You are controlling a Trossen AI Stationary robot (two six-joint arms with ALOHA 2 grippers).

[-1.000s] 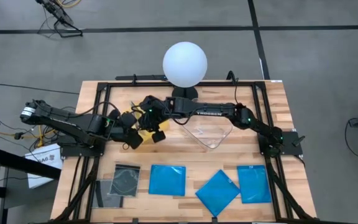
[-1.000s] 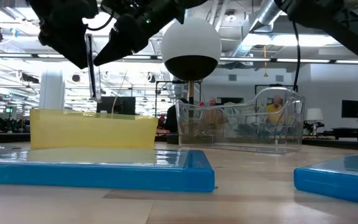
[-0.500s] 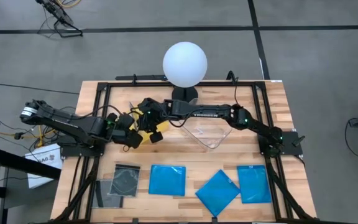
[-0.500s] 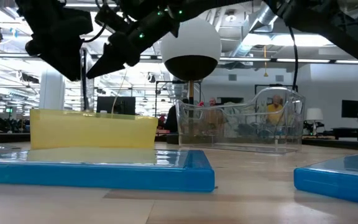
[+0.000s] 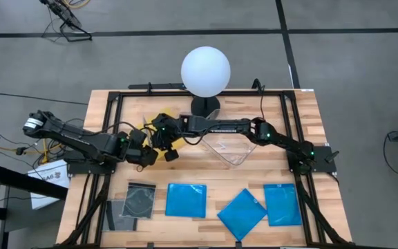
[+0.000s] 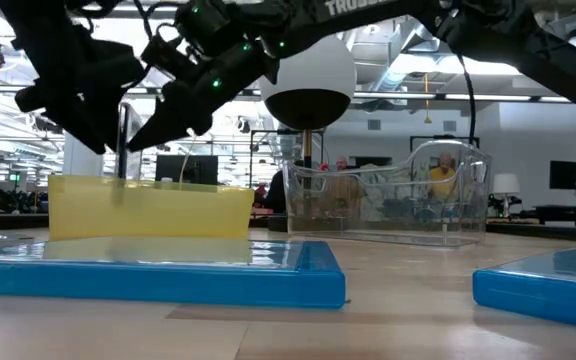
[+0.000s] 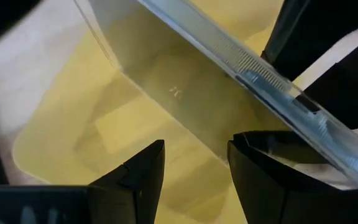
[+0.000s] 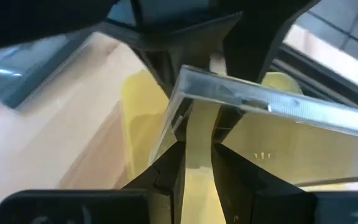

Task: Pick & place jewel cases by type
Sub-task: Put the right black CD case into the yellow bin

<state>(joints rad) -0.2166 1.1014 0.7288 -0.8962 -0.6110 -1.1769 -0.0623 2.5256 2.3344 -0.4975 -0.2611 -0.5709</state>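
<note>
A clear jewel case (image 6: 123, 140) stands on edge over the yellow tray (image 6: 148, 207), its lower end behind the tray's near wall. My right gripper (image 8: 197, 165) reaches in from the right and presses its fingertips against one face of the case. My left gripper (image 7: 194, 162) hovers over the tray (image 7: 73, 137), open, with both fingers on the other side of the case (image 7: 185, 93). Three blue cases (image 5: 186, 200) (image 5: 241, 214) (image 5: 281, 205) and two grey ones (image 5: 141, 198) (image 5: 121, 214) lie flat along the near edge. My two grippers hold the clear case between their fingertips at one corner (image 8: 169, 127), beside a side edge. The right gripper's fingers slant down from the table's right. The case is upright, its top edge (image 8: 272, 106) running away from the fingers, its lower end inside the tray; whether it rests there is hidden.
A clear plastic tray (image 5: 232, 149) sits right of the yellow one. A white globe lamp (image 5: 205, 71) stands at the far edge. A black frame (image 5: 109, 111) runs around the table. Bare wood shows between the trays and the row of cases.
Both grippers have moved toward the table's left edge and down. The clear case has gone with them, still upright, from above the yellow tray to where its lower end dips behind the tray's wall.
</note>
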